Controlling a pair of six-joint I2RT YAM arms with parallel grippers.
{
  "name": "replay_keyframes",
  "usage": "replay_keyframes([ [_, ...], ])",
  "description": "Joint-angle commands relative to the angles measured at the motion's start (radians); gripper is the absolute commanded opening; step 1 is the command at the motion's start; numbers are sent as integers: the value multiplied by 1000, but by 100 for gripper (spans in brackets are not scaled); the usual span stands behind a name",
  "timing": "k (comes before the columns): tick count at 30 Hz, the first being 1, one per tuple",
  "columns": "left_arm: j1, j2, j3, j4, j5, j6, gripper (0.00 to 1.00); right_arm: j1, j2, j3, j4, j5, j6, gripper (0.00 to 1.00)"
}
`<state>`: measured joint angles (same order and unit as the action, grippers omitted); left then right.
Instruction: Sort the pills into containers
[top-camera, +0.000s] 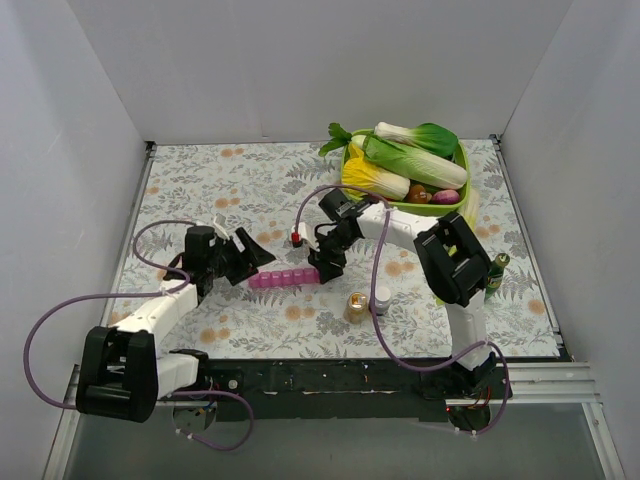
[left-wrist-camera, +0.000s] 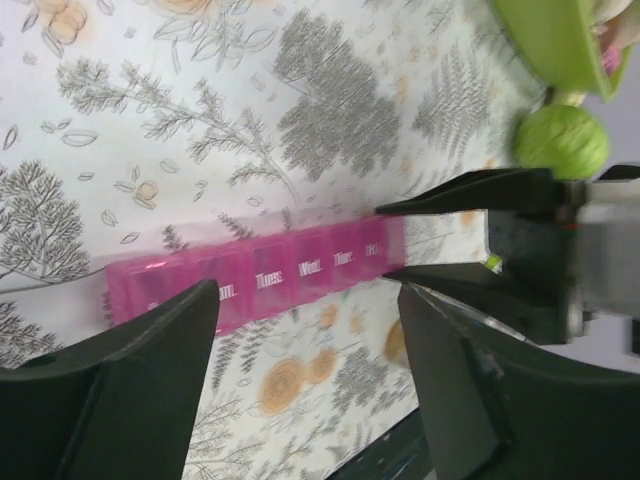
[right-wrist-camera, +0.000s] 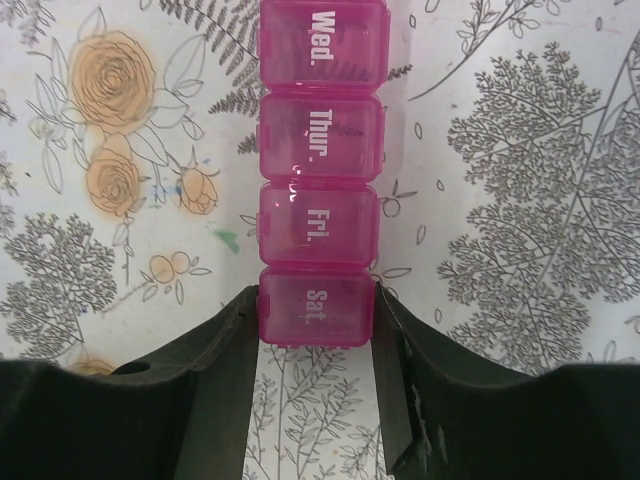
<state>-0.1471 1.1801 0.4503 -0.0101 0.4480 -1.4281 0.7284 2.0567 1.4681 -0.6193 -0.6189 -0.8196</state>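
Pink organiser strip (top-camera: 285, 278) looks light, stiff, slick; best pinched across its narrow width; right claw (right-wrist-camera: 315, 305) grasps its right end so; left claw (left-wrist-camera: 308, 300) released, beside the left end.

Two arms meet at a pink pill strip (top-camera: 283, 278).
Left claw (top-camera: 262, 262) by its left end, right claw (top-camera: 328, 268) at its right end; two small bottles (top-camera: 355, 306) stand near on the floral surface (top-camera: 200, 180).

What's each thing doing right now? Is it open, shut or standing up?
Pill box: lying flat, visible lids shut.
Right gripper: jaws shut on the pill box's Sat end.
Left gripper: jaws open, holding nothing.
Gold-capped bottle: standing upright.
White bottle: standing upright.
Green tray: full of vegetables.
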Motion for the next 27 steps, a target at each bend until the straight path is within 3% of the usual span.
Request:
replay_keyframes([
  [1,-5,-66,129,-106,3,200,77,-4,-90,-44,81,54,-82,45],
  [2,-5,-85,143,-129,3,237,78,-4,-102,-58,90,62,-114,45],
  [3,-5,-91,160,-136,23,282,94,-4,-134,-86,104,64,-137,45],
  [4,-6,-102,174,-134,73,392,98,-6,-151,-104,122,61,-160,45],
  [7,-22,-157,185,-105,133,553,98,-6,-213,-150,147,45,-237,45],
  [11,-31,-246,156,-102,288,916,98,-7,-256,-150,109,18,-294,45],
  [18,-103,-359,34,-70,452,1171,98,-6,-311,-158,75,-11,-308,44],
  [21,-169,-333,40,-109,422,1222,98,-6,-332,-169,75,-31,-302,44],
  [27,-324,-231,71,-169,174,1350,98,-1,-355,-179,59,-61,-289,44],
])
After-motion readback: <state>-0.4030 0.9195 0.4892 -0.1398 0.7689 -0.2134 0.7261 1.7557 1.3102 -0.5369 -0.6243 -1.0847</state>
